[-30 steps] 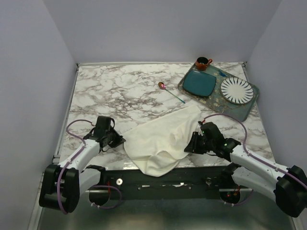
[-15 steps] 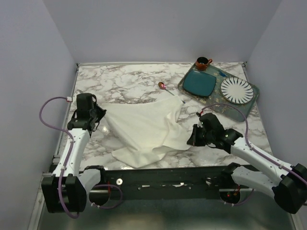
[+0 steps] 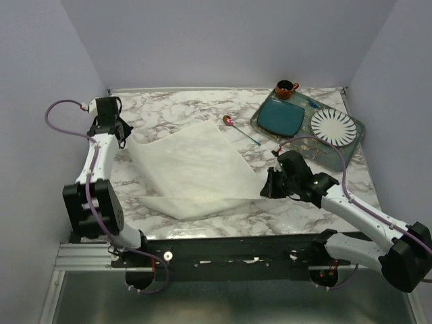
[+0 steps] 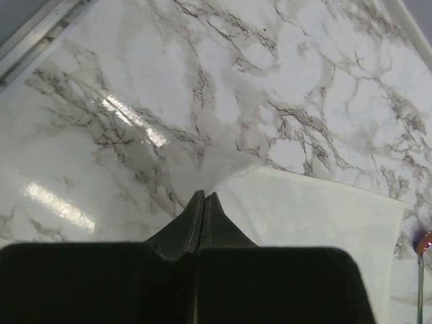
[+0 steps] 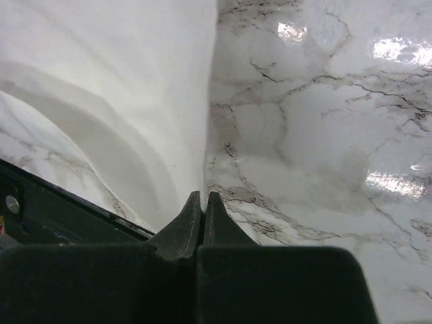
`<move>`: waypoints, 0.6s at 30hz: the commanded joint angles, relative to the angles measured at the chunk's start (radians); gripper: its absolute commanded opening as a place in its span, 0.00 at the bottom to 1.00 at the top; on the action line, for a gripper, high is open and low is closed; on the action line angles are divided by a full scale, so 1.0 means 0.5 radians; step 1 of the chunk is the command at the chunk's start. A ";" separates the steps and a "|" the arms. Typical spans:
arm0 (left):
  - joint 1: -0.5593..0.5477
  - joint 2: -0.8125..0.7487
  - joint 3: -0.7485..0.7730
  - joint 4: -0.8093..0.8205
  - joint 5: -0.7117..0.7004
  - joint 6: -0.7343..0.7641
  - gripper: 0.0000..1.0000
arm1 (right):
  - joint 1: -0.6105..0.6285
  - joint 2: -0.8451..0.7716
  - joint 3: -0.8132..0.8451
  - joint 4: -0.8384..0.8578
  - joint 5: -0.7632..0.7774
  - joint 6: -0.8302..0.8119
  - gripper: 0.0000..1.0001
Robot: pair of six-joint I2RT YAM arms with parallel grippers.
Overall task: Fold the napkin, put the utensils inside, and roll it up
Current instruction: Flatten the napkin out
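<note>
The cream napkin [image 3: 192, 169] is spread across the middle of the marble table [image 3: 169, 111], stretched between my two grippers. My left gripper [image 3: 126, 138] is shut on its far left corner, and the cloth [image 4: 310, 209] runs away to the right of the closed left gripper [image 4: 204, 196]. My right gripper [image 3: 265, 190] is shut on the near right corner. There the napkin [image 5: 121, 101] rises in folds from the tips of the right gripper [image 5: 204, 196]. The spoon [image 3: 240, 130], with a coppery bowl and teal handle, lies just beyond the napkin's far edge; the spoon [image 4: 423, 244] also shows at that view's right border.
A grey-green tray [image 3: 305, 140] at the back right carries a teal square plate [image 3: 282, 116] and a white ribbed round plate [image 3: 333, 127]. A small brown cup [image 3: 285, 88] stands at the tray's far corner. The black front rail [image 5: 40, 209] runs below the napkin.
Both grippers closed on the napkin. The left arm swung far back and left, pulling its corner. The bunched cloth that hung over the front edge now lies stretched out.
</note>
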 commanded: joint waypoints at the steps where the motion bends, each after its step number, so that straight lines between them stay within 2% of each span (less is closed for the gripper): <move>1: -0.025 0.562 0.364 -0.026 0.259 0.249 0.00 | 0.009 0.000 -0.124 0.039 0.058 0.033 0.01; 5: -0.163 0.866 0.811 -0.118 0.376 0.284 0.00 | 0.012 -0.184 -0.268 0.094 0.107 0.192 0.01; 8: -0.286 1.167 1.133 -0.173 0.582 0.293 0.00 | 0.012 -0.355 -0.378 0.191 0.102 0.317 0.00; 10: -0.390 1.354 1.318 -0.240 0.460 0.360 0.00 | 0.012 -0.402 -0.455 0.278 0.046 0.346 0.01; 11: -0.427 1.394 1.498 -0.362 0.247 0.439 0.07 | 0.009 -0.390 -0.455 0.299 0.013 0.355 0.01; 12: -0.467 1.407 1.515 -0.381 0.175 0.452 0.26 | 0.012 -0.371 -0.449 0.299 -0.018 0.346 0.01; 13: -0.473 1.319 1.482 -0.379 0.122 0.422 0.48 | 0.012 -0.347 -0.428 0.296 -0.028 0.334 0.01; 14: -0.473 1.248 1.354 -0.366 0.055 0.404 0.89 | 0.009 -0.304 -0.419 0.284 -0.055 0.312 0.01; 15: -0.479 1.178 1.282 -0.363 -0.082 0.413 0.99 | 0.009 -0.291 -0.415 0.281 -0.061 0.303 0.01; 18: -0.498 0.804 0.887 -0.376 -0.282 0.382 0.99 | 0.012 -0.255 -0.406 0.287 -0.080 0.272 0.00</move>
